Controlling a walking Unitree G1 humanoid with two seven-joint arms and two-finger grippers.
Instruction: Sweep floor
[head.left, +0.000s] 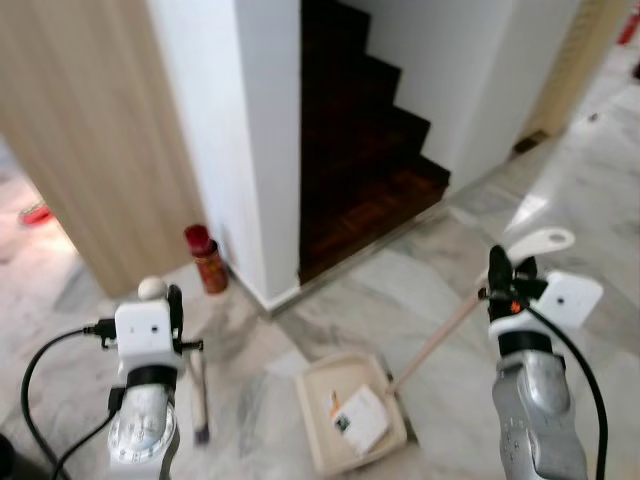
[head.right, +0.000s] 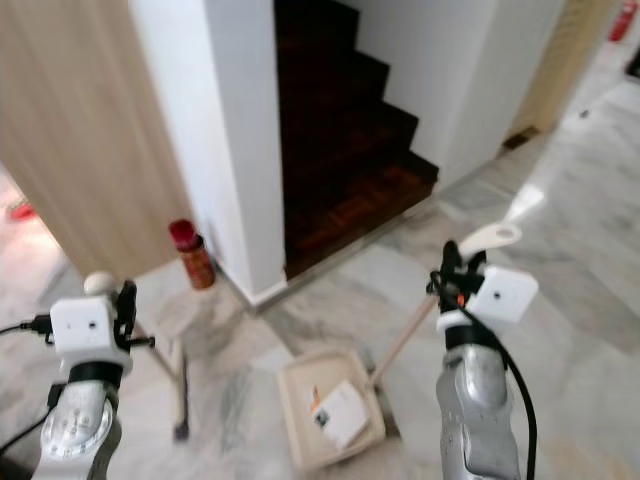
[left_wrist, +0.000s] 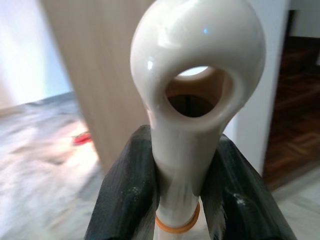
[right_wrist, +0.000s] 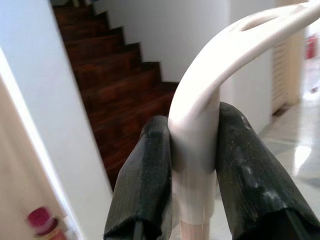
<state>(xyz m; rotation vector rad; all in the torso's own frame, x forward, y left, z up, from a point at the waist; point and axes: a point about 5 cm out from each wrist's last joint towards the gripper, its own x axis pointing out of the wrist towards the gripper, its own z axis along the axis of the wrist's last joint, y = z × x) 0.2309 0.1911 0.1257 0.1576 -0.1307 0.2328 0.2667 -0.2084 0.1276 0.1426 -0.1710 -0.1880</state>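
Observation:
A cream dustpan (head.left: 312, 420) rests on the marble floor between my arms, with a piece of paper litter (head.left: 360, 418) lying in it. Its wooden pole (head.left: 435, 345) slants up to a white curved grip (head.left: 540, 243), and my right gripper (head.left: 497, 270) is shut on that grip (right_wrist: 195, 150). My left gripper (head.left: 172, 300) is shut on the broom handle just below its white looped end (left_wrist: 197, 50). The broom's stick (head.left: 198, 395) runs down toward the floor beside my left arm.
A white wall corner (head.left: 240, 140) stands ahead, with dark wooden stairs (head.left: 365, 150) to its right and a pale wood panel (head.left: 90, 130) to its left. A red bottle (head.left: 206, 258) stands at the foot of the wall. Open marble floor (head.left: 590, 180) stretches to the right.

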